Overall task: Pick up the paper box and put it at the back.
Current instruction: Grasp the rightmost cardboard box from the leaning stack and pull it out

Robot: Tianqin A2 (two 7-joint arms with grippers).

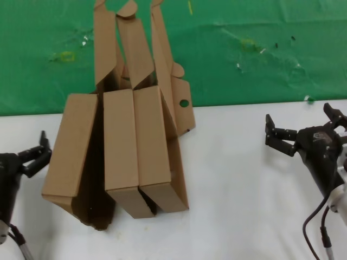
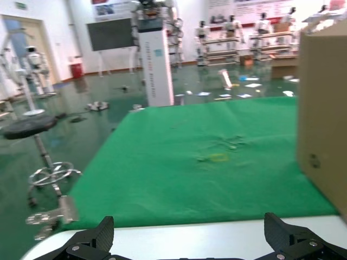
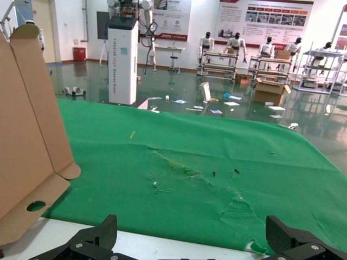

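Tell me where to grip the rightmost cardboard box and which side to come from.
Probably best: clamp the long side walls of the rightmost cardboard box near its middle, coming down from above. Its raised lid blocks the rear. The right gripper, open on the white tabletop, is nearer that box; the left gripper waits open.

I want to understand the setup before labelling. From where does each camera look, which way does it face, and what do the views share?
Head view: from the robot's head, down at three cardboard boxes on the white tabletop; left gripper and right gripper both show, open.
Left wrist view: forward over the green cloth; own fingertips and a box wall show.
Right wrist view: forward over the cloth; own fingertips, a box flap.
All share the cloth and boxes.
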